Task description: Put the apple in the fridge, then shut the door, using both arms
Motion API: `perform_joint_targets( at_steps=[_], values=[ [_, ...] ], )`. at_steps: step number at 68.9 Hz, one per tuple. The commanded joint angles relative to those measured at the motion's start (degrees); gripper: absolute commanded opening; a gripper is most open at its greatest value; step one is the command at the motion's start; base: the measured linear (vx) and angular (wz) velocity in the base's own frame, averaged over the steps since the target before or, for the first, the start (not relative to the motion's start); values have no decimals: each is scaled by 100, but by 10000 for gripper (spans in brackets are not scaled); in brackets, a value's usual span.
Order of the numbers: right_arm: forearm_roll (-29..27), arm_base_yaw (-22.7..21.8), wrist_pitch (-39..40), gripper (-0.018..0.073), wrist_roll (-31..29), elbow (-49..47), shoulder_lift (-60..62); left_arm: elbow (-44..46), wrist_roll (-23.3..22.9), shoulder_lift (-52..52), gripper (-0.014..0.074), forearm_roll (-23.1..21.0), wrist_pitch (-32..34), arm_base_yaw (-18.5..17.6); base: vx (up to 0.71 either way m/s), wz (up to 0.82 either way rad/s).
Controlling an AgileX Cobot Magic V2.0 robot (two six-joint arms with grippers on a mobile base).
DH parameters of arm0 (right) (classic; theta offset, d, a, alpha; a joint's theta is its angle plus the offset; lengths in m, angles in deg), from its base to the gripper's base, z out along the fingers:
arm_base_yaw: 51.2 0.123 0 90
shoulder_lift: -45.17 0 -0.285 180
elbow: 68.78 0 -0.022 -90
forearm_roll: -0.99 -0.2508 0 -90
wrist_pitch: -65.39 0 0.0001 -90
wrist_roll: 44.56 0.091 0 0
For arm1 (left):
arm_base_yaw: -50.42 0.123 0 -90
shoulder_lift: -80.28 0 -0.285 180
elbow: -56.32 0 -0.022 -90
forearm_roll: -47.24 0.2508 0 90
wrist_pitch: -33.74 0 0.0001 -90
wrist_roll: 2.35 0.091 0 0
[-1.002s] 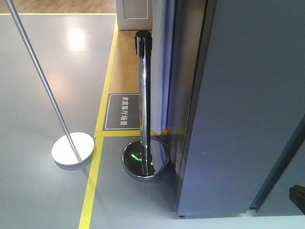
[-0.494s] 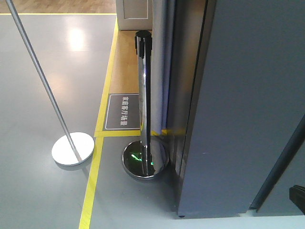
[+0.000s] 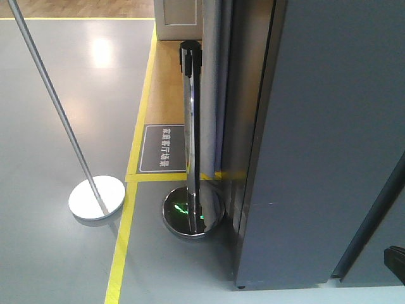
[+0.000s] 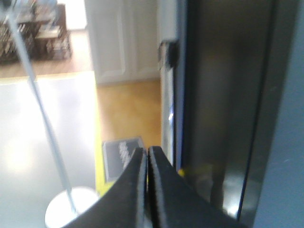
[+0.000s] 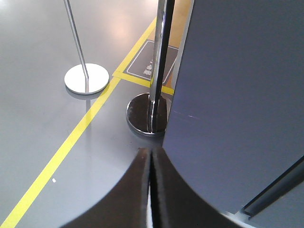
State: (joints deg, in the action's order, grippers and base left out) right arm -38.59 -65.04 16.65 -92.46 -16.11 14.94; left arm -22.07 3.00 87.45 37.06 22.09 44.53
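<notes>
Nearest the left wrist camera, the left gripper [image 4: 147, 164] has its jaws pressed together with nothing between them, pointing toward 12 o'clock at the dark edge of the fridge [image 4: 223, 104]. In the right wrist view the right gripper [image 5: 150, 166] likewise has its jaws pressed together and empty, just short of the grey door [image 5: 237, 95], which fills the picture from 12 to 4 o'clock. In the front view the door [image 3: 329, 139] is a wide grey slab standing on the grey floor [image 3: 57, 253]. Just beside its left edge, at about 9 o'clock, stands a shiny metal post [image 3: 192, 139] on a round base. Farther left leans a thin pole [image 3: 54, 107] on a white disc. Yellow tape [image 3: 123, 234] runs along the floor, and a dark floor sign [image 3: 163, 148] lies beyond. The apple cannot be seen in any view.
</notes>
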Motion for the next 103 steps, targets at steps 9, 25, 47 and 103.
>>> perform_joint_targets(
  at_steps=[9, 25, 47, 103],
  values=[
    [-221, -31, 242, -11, -15, -146, -40, 78, -167, -95, -8, 168, 340, 547, 0, 0],
    [-221, -31, 242, -11, -15, -146, -40, 78, -185, -95, -8, 338, 340, 897, 0, 0],
    [-221, -31, 242, -11, -15, -146, -40, 78, -1050, -95, -8, 1018, 360, 897, 0, 0],
    [-221, -31, 242, -11, -15, -146, -40, 90, -1123, -90, -8, 1018, 354, 897, 0, 0]
  ],
)
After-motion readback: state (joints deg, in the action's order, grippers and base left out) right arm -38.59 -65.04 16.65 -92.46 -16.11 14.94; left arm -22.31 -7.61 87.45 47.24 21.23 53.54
